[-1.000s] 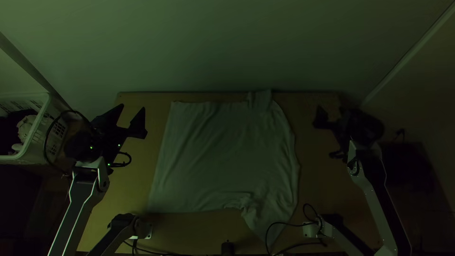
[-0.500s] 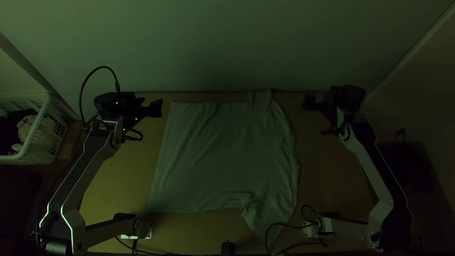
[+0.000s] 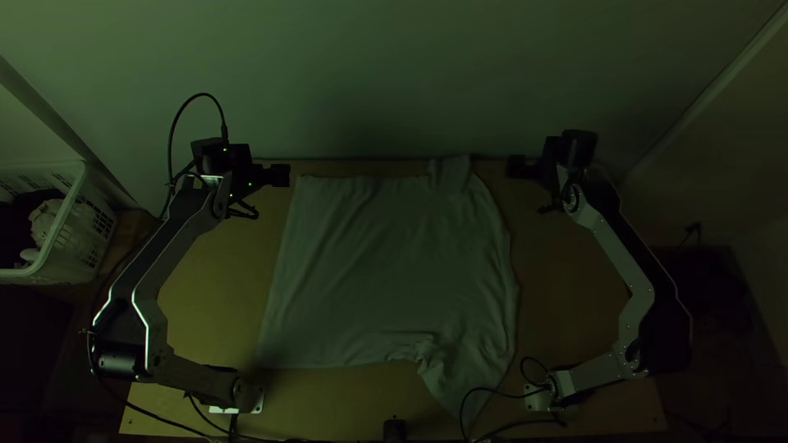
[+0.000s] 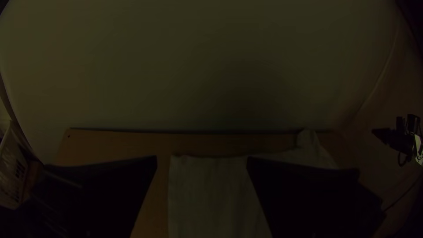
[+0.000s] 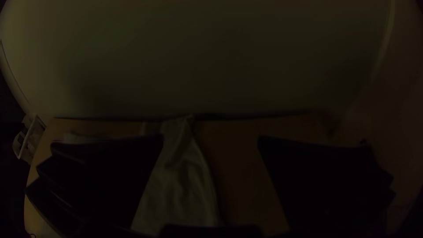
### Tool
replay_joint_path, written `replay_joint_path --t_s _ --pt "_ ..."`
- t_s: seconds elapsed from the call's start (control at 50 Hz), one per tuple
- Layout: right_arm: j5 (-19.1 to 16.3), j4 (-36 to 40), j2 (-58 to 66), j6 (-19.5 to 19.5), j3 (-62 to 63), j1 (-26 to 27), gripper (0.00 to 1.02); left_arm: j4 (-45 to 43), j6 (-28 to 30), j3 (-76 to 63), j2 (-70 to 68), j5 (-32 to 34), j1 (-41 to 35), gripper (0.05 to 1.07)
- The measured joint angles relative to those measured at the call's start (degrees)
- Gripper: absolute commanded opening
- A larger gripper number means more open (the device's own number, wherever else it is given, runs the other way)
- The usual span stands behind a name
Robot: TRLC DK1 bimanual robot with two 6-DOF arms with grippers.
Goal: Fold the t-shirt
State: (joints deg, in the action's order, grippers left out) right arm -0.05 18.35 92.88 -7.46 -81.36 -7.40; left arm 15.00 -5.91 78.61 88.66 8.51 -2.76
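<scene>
Left tool (image 3: 281, 175) and right tool (image 3: 515, 166) nearer together, wide open, empty, cable (image 3: 484, 388) across shirt (image 3: 386, 271), basket (image 3: 78, 238) nearby

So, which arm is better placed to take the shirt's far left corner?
Left, I think: the left tool hangs open near that corner, while the right tool is past the shirt's opposite side.

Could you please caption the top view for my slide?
Left hand and right hand flank a largely spread t-shirt on a wooden table.
</scene>
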Motion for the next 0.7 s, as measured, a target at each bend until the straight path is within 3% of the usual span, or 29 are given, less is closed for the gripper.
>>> replay_joint_path --t_s 0.6,0.7 --pt "-3.04 2.73 11.5 -0.02 -8.02 -1.22 0.99 8.11 -0.92 13.51 18.67 -0.26 0.26 1.01" --pt "-3.04 2.86 11.96 -0.04 -8.39 -1.22 0.99 8.5 -0.5 15.06 22.12 -1.29 0.26 0.95"
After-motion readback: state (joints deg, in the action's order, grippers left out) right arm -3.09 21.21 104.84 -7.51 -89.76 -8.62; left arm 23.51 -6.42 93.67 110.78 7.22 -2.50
